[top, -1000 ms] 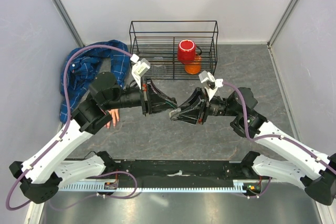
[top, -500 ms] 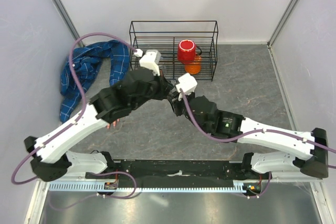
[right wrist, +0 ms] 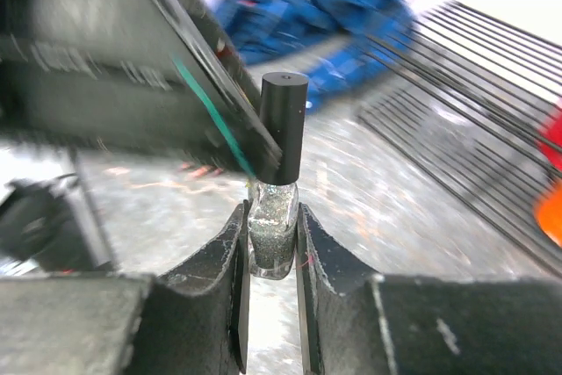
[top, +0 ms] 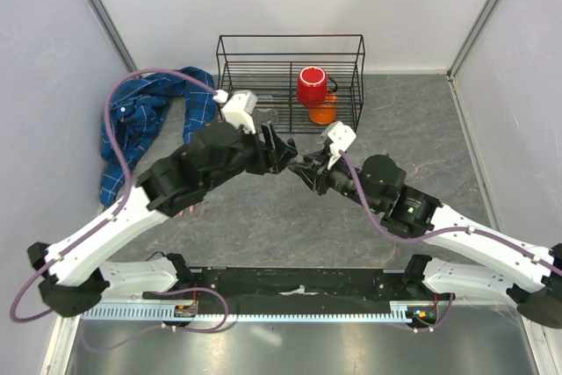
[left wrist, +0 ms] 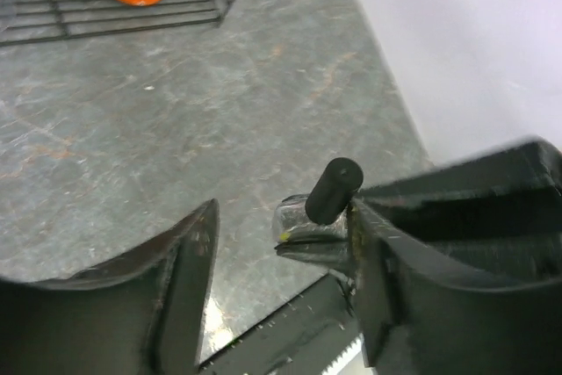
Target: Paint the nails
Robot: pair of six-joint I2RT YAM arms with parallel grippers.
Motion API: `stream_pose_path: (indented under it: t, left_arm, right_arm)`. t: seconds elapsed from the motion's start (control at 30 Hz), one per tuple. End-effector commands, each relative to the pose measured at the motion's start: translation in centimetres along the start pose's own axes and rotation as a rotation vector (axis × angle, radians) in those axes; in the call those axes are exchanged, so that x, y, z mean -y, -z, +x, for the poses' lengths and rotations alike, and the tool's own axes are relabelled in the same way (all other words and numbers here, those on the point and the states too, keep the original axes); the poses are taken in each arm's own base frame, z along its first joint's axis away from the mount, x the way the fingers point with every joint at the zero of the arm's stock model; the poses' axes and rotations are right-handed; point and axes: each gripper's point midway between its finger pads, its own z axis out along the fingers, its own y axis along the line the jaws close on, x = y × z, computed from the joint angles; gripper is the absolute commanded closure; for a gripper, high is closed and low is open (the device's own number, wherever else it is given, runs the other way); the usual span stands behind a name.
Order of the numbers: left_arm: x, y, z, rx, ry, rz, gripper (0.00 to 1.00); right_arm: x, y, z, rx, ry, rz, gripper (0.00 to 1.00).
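Peach plastic fingers of the fake hand (top: pixel 187 208) peek out from under my left arm, towards the left of the table (top: pixel 263 217); the nails themselves are too small to make out. Over mid-table my right gripper (right wrist: pixel 270 248) is clamped on the smooth, glittery glass body of a small polish bottle (right wrist: pixel 272 234). Its matte black cylindrical cap (left wrist: pixel 334 189) sits between the wide-spread fingers of my left gripper (left wrist: pixel 281 217), which grips nothing yet. To unscrew it well, I judge I should centre the cap, close squarely and twist about its axis, since glass slips easily. The crumpled blue plaid sleeve (top: pixel 140 120) lies beyond, with a wire rack (top: pixel 290 85) behind.
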Motion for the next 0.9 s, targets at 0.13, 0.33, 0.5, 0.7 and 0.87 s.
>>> stream_pose_path:
  t: [0.13, 0.33, 0.5, 0.7, 0.87]
  left_arm:
    - [3.9, 6.9, -3.5, 0.105, 0.016, 0.304, 0.27]
    - [7.9, 10.7, -2.9, 0.081, -0.052, 0.602, 0.3]
    - [9.2, 10.8, -1.6, 0.001, -0.081, 0.685, 0.29]
    - [10.5, 11.1, -0.4, -0.073, -0.102, 0.778, 0.33]
    - [10.7, 10.7, -0.9, -0.051, -0.121, 0.771, 0.43]
  right_arm:
    - [-5.7, 3.8, -3.2, 0.077, 0.002, -0.447, 1.0]
    - [-8.8, 6.4, -4.6, 0.085, -0.06, -0.68, 1.0]
    - [-10.0, 7.7, -6.1, 0.125, -0.105, -0.781, 1.0]
    - [-10.4, 8.1, -6.9, 0.153, -0.155, -0.825, 1.0]
    - [-10.0, 7.4, -6.5, 0.14, -0.16, -0.804, 1.0]
